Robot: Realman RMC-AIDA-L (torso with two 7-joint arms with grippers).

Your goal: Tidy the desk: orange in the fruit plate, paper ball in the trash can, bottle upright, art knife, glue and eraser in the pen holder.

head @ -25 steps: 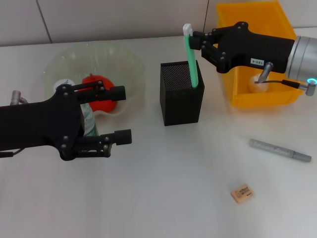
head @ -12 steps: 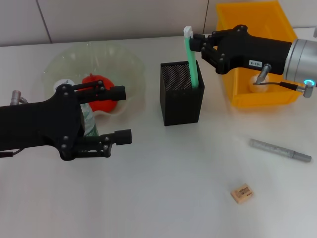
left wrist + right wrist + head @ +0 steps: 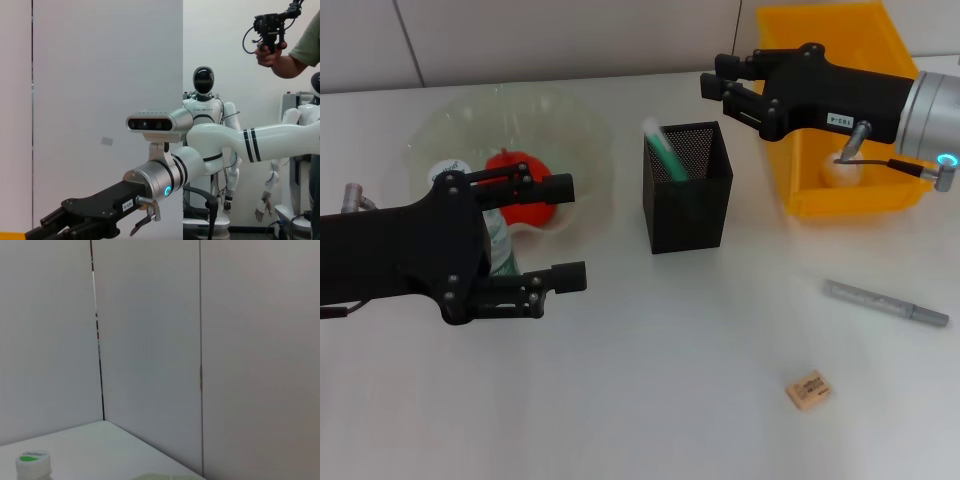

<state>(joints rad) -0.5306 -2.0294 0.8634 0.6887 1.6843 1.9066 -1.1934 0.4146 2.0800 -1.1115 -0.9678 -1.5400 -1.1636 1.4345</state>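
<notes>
Glue (image 3: 665,150) leans inside pen holder (image 3: 687,187), below right tool (image 3: 717,88).

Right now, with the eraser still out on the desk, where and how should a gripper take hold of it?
The eraser lies flat and slightly skewed on the desk, with bare surface all round. Come straight down from above and close the gripper across its two long sides, turned to match the skew. The right gripper, open above the pen holder, looks nearer.

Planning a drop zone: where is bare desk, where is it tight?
Free: near side of the desk, between left gripper and eraser. Crowded: pen holder, right gripper, trash can; fruit plate behind the left gripper.
</notes>
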